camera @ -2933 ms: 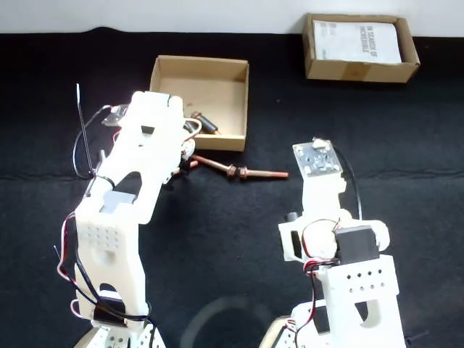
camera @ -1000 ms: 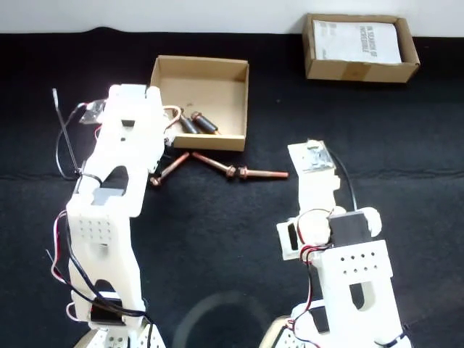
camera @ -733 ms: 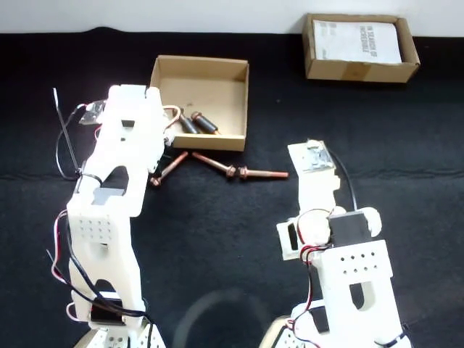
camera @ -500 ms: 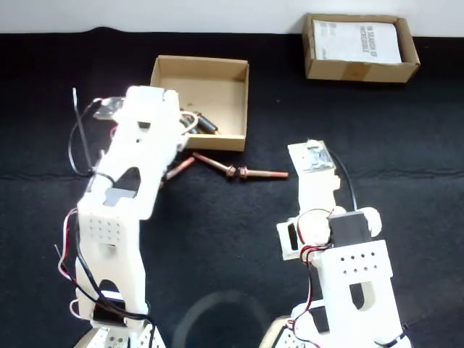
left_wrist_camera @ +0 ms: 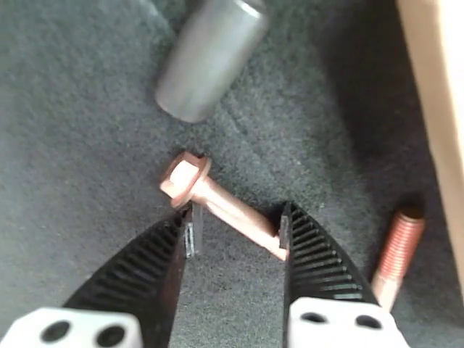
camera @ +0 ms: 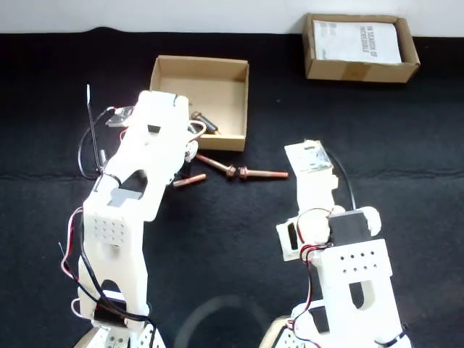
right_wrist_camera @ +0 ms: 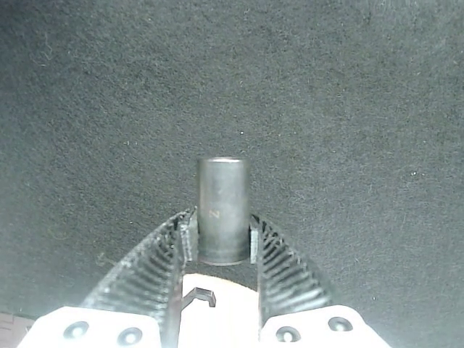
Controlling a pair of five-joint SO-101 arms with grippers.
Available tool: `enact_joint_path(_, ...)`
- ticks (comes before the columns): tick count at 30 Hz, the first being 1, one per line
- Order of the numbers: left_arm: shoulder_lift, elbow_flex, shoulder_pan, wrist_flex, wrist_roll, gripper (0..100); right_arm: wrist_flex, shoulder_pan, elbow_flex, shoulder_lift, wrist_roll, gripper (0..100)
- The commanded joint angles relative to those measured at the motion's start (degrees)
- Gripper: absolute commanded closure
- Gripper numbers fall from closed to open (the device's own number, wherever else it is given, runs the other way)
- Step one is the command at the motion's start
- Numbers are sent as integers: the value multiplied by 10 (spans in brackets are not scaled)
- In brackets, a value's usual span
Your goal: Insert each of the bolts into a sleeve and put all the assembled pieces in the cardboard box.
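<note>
Black cloth [camera: 232, 239] bears bolts near the cardboard box [camera: 163, 72], one flanked by the spread jaws of the left gripper [left_wrist_camera: 235, 228]; the right gripper [right_wrist_camera: 222, 217] clamps a sleeve [right_wrist_camera: 223, 196]; judged step: bolt pickup, requiring closure on its shank.

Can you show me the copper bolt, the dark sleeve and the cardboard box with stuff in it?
copper bolt [left_wrist_camera: 228, 214], left wrist view, on the middle of its shaft.
dark sleeve [right_wrist_camera: 223, 210], right wrist view, on its rounded side.
cardboard box [camera: 214, 94], high view, on its bare floor.
</note>
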Motion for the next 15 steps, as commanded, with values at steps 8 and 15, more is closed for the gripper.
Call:
enact_joint_path(8,9,30,27,12,-24,815,-13,5,-8,2,20,991)
enact_joint_path(15,65,-7,14,13,-23,988,-22,30,-9,3,30,991)
